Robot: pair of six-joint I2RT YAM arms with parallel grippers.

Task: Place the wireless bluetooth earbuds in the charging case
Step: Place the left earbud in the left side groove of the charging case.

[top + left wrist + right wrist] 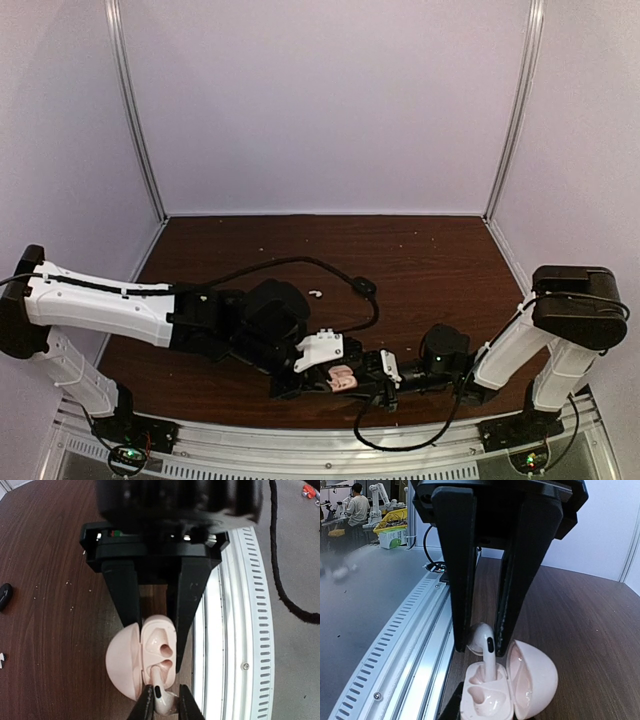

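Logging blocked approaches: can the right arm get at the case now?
Likely yes: the case lies open, the left pincer clamps only its sides, and the right pincer holds an earbud stem-down in it.

Below the right claw (481,647), the earbud (488,657) occupies one socket of the case (487,707); the other lies open. The lid (535,680) and the left claw (157,647) hem the sides.

Gripper (481,648): two black fingers closed on the earbud's head.
Earbud (488,656): white, upright, stem down, its tip in a socket of the case.
Case (487,706): pale pink, open, held above the table (585,615) by the left gripper.
Lid (534,680): swung to the right.
Rail (405,645): slotted metal, left of the case.
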